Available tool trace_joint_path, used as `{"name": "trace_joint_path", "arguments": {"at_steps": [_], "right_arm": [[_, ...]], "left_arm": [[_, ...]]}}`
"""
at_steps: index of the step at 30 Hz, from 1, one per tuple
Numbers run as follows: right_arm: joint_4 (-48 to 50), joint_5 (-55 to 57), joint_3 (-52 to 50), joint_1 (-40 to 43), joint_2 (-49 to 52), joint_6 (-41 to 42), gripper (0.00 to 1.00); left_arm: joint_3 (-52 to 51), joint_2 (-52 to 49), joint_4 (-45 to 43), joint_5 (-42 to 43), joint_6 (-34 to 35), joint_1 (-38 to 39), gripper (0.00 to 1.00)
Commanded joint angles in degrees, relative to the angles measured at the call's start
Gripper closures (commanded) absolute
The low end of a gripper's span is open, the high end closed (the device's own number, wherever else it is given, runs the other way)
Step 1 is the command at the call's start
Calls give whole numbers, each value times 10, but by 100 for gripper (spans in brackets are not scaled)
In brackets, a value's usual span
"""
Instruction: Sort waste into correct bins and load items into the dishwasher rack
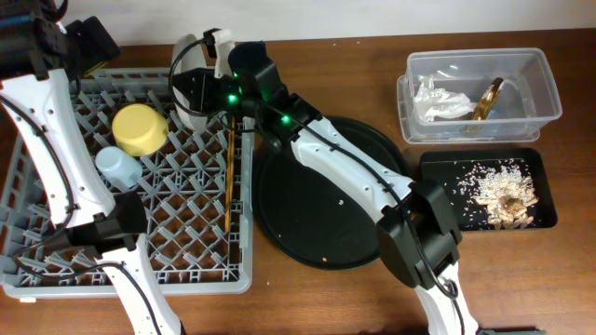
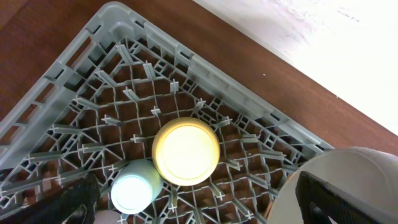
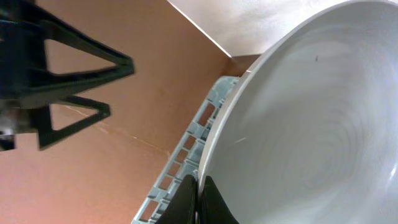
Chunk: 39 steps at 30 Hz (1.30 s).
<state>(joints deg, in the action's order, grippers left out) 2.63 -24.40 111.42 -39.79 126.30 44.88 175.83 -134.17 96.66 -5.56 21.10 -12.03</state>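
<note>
The grey dishwasher rack (image 1: 130,186) holds an upturned yellow bowl (image 1: 140,128), a light-blue cup (image 1: 118,166) and wooden chopsticks (image 1: 230,177). My right gripper (image 1: 200,88) is shut on the rim of the pale grey plate (image 1: 183,51) and holds it on edge over the rack's back right corner. The right wrist view shows the fingers (image 3: 199,199) pinching the plate (image 3: 311,124). My left gripper (image 2: 199,211) is open and empty above the rack's back left, with the bowl (image 2: 185,151) and the cup (image 2: 134,186) below it. A pinkish edge shows at the bottom of that view.
The large round black tray (image 1: 326,200) lies right of the rack. The clear tub (image 1: 540,88) holds the white napkin (image 1: 438,98) and the gold wrapper (image 1: 489,98). The shallow black tray (image 1: 438,177) holds rice and brown scraps (image 1: 503,191).
</note>
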Motion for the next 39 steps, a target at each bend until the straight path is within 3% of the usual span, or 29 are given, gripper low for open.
{"name": "trace_joint_path", "arguments": {"at_steps": [1,3,4,5,8,9,13,15,18,22,27,30,39], "right_arm": [[-12,11,4,-1,5,2,92],[-31,11,4,0,5,2,70],[-45,11,4,0,5,2,45],[-53,11,4,0,5,2,30],[-48,2,4,1,4,-1,24],[-21,-37,4,4,0,-21,14],[-37,-60,10,52,-64,-89,2],[-116,-17,11,104,-119,-120,0],[-338,-6,11,228,-215,-237,1],[-632,-3,11,328,-297,-394,1],[-879,101,11,365,-352,-421,1],[-950,124,11,365,-349,-421,1],[-987,135,11,365,-349,-421,1]], "left_arm": [[-2,1,0,-1,7,-1,1],[-2,1,0,-1,7,-1,1],[-2,1,0,-1,7,-1,1],[-2,1,0,-1,7,-1,1],[-2,1,0,-1,7,-1,0],[-2,1,0,-1,7,-1,1],[-2,1,0,-1,7,-1,1],[-2,1,0,-1,7,-1,0],[-2,1,0,-1,7,-1,1],[-2,1,0,-1,7,-1,1],[-2,1,0,-1,7,-1,1],[-2,1,0,-1,7,-1,1],[-2,1,0,-1,7,-1,1]]}}
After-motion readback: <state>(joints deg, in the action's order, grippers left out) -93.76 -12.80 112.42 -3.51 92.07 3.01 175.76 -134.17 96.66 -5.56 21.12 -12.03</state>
